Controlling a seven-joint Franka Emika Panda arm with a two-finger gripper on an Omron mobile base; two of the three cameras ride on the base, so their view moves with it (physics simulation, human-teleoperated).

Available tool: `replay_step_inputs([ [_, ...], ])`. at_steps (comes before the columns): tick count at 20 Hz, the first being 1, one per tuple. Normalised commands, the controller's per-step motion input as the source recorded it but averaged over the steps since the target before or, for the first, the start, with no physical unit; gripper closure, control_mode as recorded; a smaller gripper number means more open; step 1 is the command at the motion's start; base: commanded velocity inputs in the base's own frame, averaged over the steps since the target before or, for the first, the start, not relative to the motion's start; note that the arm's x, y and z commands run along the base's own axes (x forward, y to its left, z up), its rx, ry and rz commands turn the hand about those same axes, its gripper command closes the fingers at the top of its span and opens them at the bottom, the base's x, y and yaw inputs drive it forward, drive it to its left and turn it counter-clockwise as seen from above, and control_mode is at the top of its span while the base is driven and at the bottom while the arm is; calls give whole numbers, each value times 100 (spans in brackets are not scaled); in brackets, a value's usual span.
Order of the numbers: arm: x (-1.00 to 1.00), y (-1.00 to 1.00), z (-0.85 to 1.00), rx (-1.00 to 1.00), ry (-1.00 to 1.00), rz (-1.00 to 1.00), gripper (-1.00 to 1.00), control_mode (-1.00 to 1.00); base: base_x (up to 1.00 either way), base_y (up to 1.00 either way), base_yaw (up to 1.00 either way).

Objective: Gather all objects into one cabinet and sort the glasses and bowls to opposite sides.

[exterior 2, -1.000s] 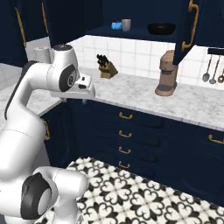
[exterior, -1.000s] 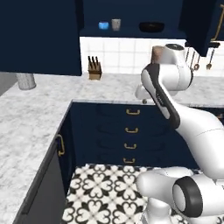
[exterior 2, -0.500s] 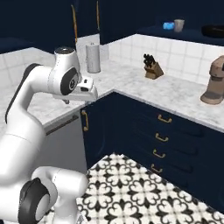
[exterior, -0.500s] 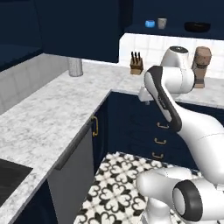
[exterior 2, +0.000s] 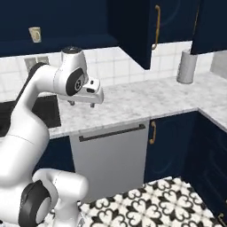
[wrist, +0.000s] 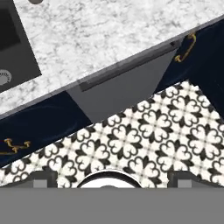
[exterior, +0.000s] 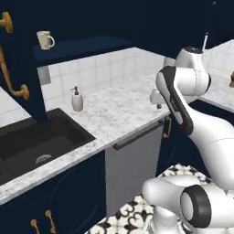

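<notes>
- The mug (exterior: 45,39) is cream with a mottled glaze and one loop handle on its side; it stands upright inside an open navy upper cabinet, high above the sink. In the right base view it shows as a small pale cup (exterior 2: 35,34) in the same cabinet, too small there to make out the handle.
- The bench (exterior: 116,112) is white marble with grey veining, its backsplash made of square white tiles.
- A black rectangular sink (exterior: 36,144) is sunk into the bench, with a round drain at its bottom.
- A white pump-top soap bottle (exterior: 77,100) stands upright on the bench just beside the sink's rim.
- Below the bench sits a flat grey dishwasher front (exterior 2: 111,155) with a dark bar handle, between navy cabinet doors with brass handles.
- A grey cylinder (exterior 2: 186,66), probably a paper-towel roll, stands at the far end of the bench.
- The floor (wrist: 148,135) is tiled in a black-and-white floral pattern.
- The end effector (exterior 2: 83,103) hangs over the floor in front of the bench, its jaws spread wide and holding nothing, well apart from the mug.
</notes>
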Motion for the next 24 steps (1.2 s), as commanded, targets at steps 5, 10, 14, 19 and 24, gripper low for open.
replay_step_inputs([
  [5, 0, 0, 0, 0, 0, 0, -100, 100, -4, 0, 85],
  [10, 0, 0, 0, 0, 0, 0, -100, 100, 21, 0, 66],
  [14, 0, 0, 0, 0, 0, 0, -100, 100, 90, 0, 46],
  [19, 0, 0, 0, 0, 0, 0, -100, 100, 100, -53, 40],
  [24, 0, 0, 0, 0, 0, 0, -100, 100, 66, -100, 13],
])
